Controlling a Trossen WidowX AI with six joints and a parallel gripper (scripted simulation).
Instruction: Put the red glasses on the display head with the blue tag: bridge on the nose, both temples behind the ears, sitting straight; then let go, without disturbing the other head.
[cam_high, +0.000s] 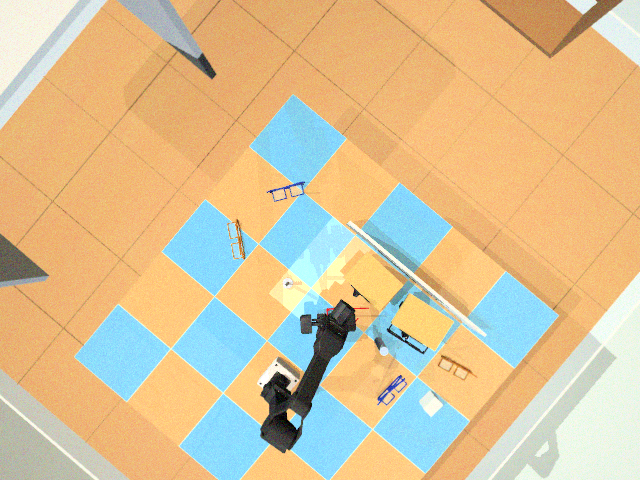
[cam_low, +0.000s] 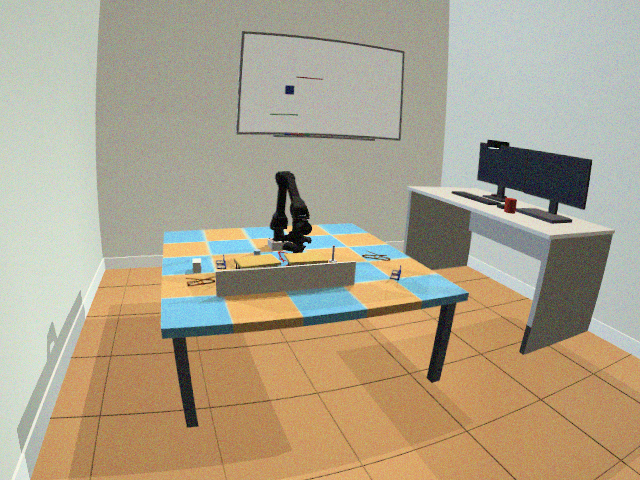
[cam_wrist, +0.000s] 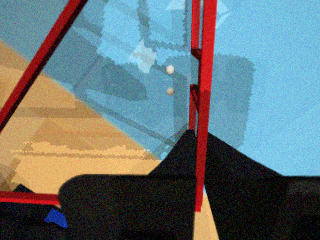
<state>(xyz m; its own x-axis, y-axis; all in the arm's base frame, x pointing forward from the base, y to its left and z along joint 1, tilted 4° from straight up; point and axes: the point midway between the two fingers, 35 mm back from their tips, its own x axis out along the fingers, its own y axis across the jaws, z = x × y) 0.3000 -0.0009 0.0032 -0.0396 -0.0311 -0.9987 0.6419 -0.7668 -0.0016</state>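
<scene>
The red glasses (cam_high: 362, 308) (cam_low: 281, 256) (cam_wrist: 205, 90) are held by the front frame, seen nearly edge-on in the wrist view; the temples reach left there. My gripper (cam_wrist: 194, 136) is shut on the frame, below the two pale nose pads. Two display heads with flat tan tops stand side by side to the right of the gripper in the top view: the upper-left head (cam_high: 376, 279) has a small black part at its front, and the lower-right head (cam_high: 422, 320) has a black frame at its front. A blue tag (cam_wrist: 56, 218) shows at lower left in the wrist view; which head bears it is unclear.
A low white wall (cam_high: 416, 279) (cam_low: 284, 279) stands behind the heads. A grey cylinder (cam_high: 381, 346) is near the lower-right head. Blue glasses (cam_high: 391, 390), orange glasses (cam_high: 454, 366) and a white block (cam_high: 430, 403) lie farther out. A small white post (cam_high: 287, 283) stands left of the gripper.
</scene>
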